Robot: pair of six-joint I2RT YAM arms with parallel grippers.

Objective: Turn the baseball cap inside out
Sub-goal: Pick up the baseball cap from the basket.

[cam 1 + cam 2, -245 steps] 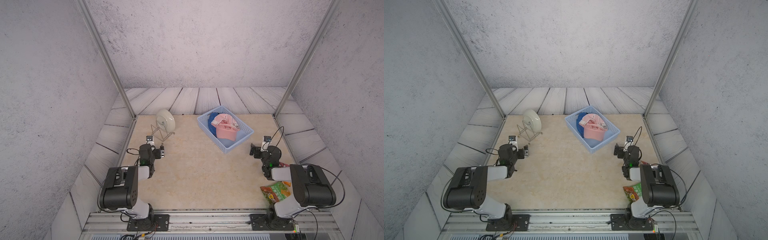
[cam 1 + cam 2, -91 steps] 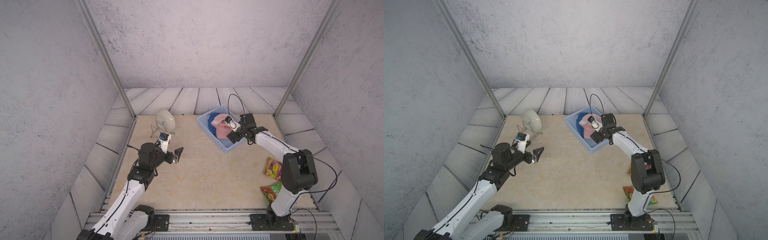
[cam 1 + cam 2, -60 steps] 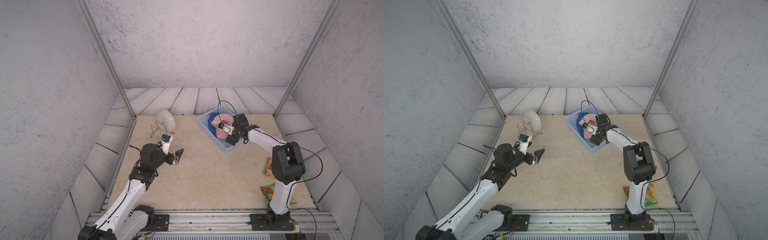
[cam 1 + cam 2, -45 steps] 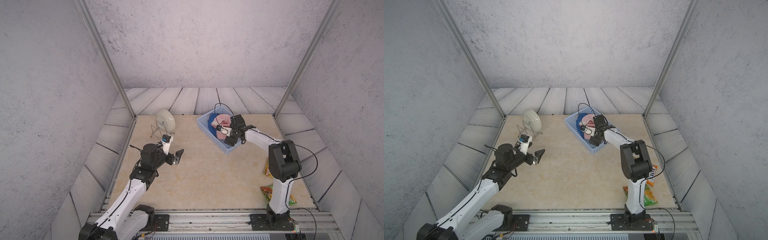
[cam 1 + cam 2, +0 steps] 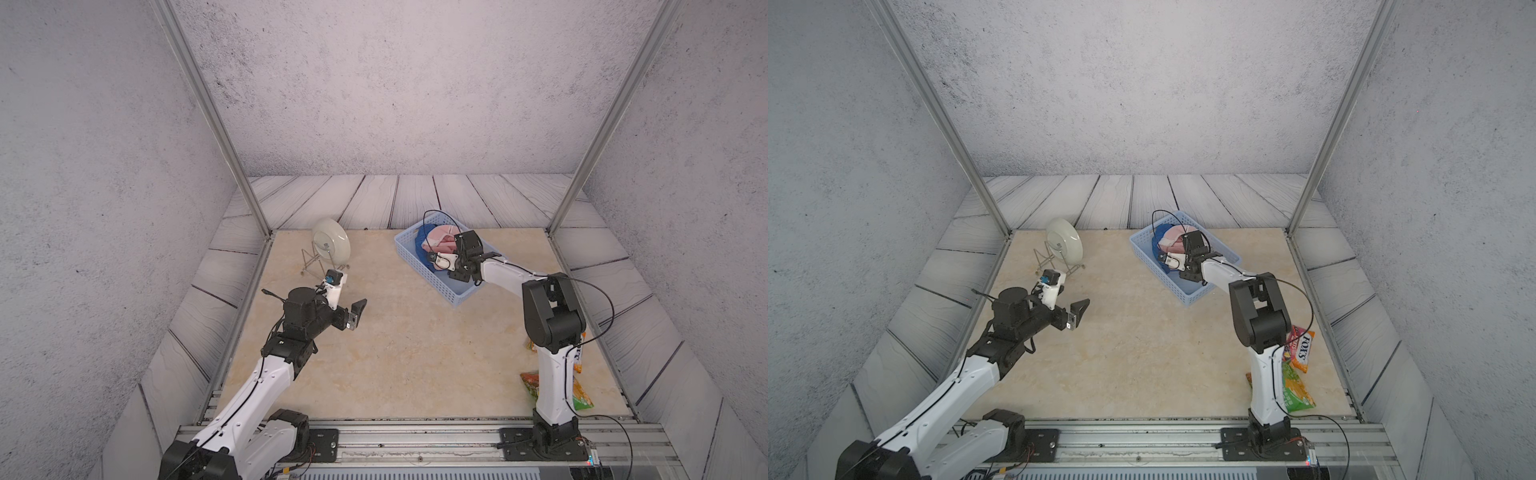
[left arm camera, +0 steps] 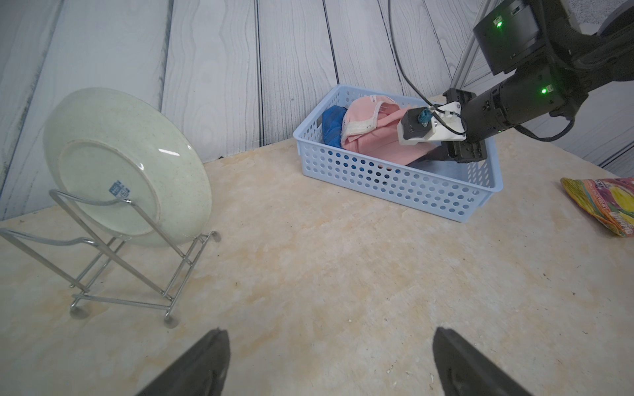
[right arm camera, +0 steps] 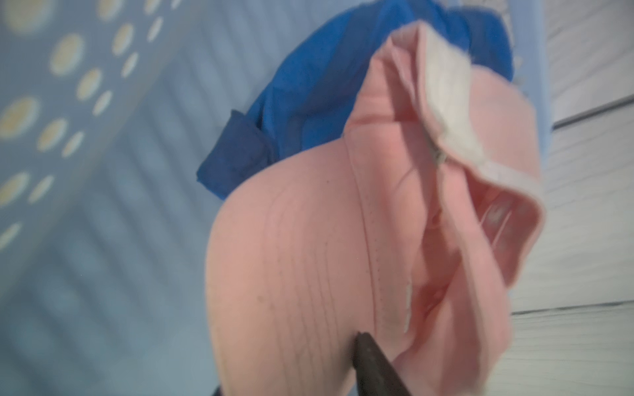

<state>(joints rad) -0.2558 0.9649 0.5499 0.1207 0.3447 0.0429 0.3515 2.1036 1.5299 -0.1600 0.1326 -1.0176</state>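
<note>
One of the right fingers (image 7: 372, 360) lies dark against the stitched brim of the pink baseball cap (image 7: 302, 247). Its partner is hidden behind the brim, so I cannot tell whether the pair pinches the brim or only rests on it. The cap's crown is crumpled, with its pale inner band folded outward, and it touches a blue cloth (image 7: 326, 85) bunched against it.

Both lie in the pale blue basket (image 5: 419, 266), which sits right of centre and a little above the middle in both top views, at the far side of the bench (image 5: 395, 353). The right arm reaches into it from the right.

The left fingers (image 6: 206, 363) are spread wide and hold nothing. They hang over bare bench left of centre in a top view, well apart from the basket, just below the plate (image 5: 330, 245) leaning in its wire rack (image 6: 113, 274). Snack bags (image 5: 1298, 357) lie at the right edge beside the right arm's base.

Risks from here:
- A shallow hold on the stiff brim could slip as the cap lifts
- The blue cloth may snag and ride up with it
- The light basket may drag or tip if the cap catches its wall
- With the left fingers so far off, nothing braces the crown for the turn
</note>
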